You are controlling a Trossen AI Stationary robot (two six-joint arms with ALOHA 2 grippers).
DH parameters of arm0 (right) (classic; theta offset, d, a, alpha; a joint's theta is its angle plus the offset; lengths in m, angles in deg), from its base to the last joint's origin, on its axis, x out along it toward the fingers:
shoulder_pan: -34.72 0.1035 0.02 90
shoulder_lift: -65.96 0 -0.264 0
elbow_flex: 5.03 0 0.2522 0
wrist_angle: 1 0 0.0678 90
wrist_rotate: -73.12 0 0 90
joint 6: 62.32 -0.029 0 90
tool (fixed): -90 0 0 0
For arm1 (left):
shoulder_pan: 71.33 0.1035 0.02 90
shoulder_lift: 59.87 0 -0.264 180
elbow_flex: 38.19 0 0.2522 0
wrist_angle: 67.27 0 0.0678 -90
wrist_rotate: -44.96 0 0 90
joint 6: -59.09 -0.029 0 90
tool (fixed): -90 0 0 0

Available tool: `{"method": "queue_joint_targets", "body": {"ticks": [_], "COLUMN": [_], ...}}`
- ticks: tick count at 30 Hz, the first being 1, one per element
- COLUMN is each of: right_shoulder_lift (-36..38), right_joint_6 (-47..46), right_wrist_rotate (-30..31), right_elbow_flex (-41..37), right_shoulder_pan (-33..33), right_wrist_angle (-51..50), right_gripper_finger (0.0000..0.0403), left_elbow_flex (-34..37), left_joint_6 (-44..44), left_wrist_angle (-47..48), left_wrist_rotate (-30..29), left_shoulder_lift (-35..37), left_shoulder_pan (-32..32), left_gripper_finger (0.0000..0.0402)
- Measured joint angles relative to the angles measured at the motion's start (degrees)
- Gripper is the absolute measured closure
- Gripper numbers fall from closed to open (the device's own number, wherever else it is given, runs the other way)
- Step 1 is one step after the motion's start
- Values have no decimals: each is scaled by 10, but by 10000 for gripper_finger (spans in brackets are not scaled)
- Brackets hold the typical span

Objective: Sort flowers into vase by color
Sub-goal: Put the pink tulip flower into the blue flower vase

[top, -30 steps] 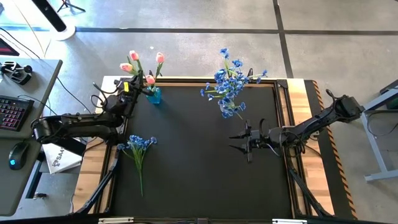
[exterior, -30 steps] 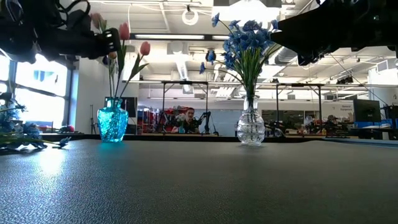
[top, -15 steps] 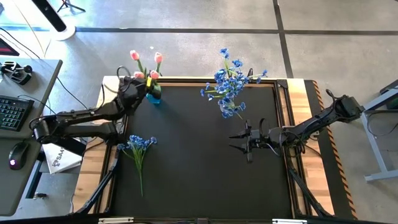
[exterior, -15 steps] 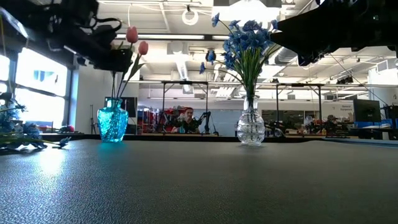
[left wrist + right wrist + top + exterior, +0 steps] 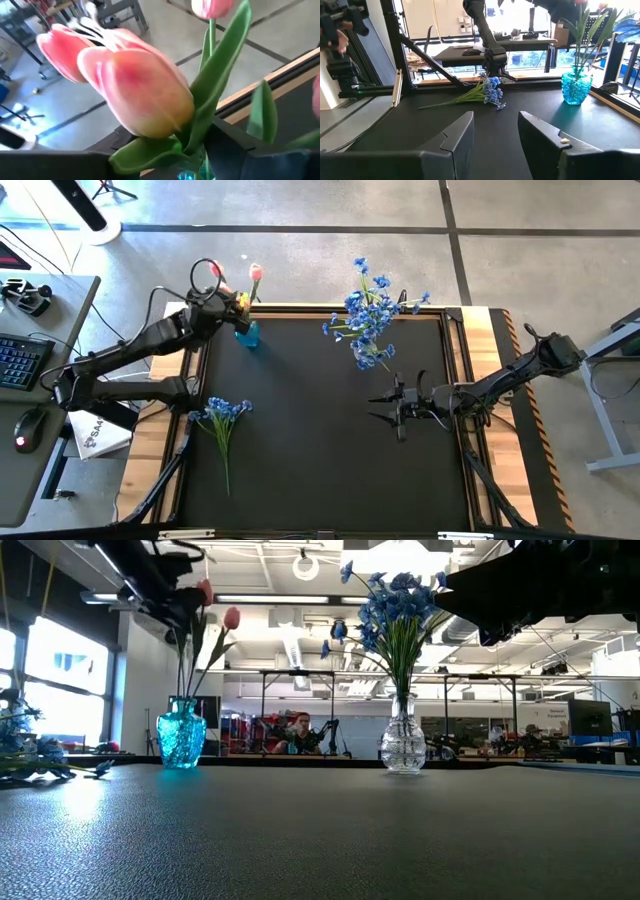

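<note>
Two tulips [image 5: 135,95] close-up, left wrist only

The tabletop [image 5: 320,460] is matte black with a fine pebbled grain, framed by pale wood edging [image 5: 495,370] that carries a strip of black-and-orange hazard stripes. The smaller vase [image 5: 181,734] is turquoise glass with a faceted, bumpy pattern; the larger vase [image 5: 403,737] is clear glass with vertical ribbing. The tulips [image 5: 135,95] are pink, fading to yellow-orange at the base, on green stems with broad green leaves. The blossoms in the clear vase [image 5: 370,315] are bright blue with green stems, as is the loose blue bunch [image 5: 222,412] lying on the tabletop. Both arms are dark, and so are the left pincer [image 5: 228,305] and the right pincer [image 5: 495,137].
</note>
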Motion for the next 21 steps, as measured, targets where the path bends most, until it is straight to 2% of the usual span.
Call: {"method": "queue_joint_targets", "body": {"ticks": [5,10,16,21], "right_shoulder_lift": [0,0,0,0], "right_joint_6": [2,4,4,9], "right_wrist_rotate": [-1,-2,-3,-4], "right_elbow_flex": [0,0,0,0], "right_shoulder_pan": [0,0,0,0], "right_wrist_angle": [0,0,-2,-2], "right_gripper_finger": [254,254,254,254], "left_elbow_flex": [-49,-61,-63,-109], "left_joint_6": [47,77,76,76], "left_wrist_angle": [78,109,118,166], "left_wrist_rotate": [33,49,50,56], "left_shoulder_lift": [0,0,0,0], "left_shoulder_pan": [0,0,0,17], "left_gripper_finger": [202,186,167,143]}}
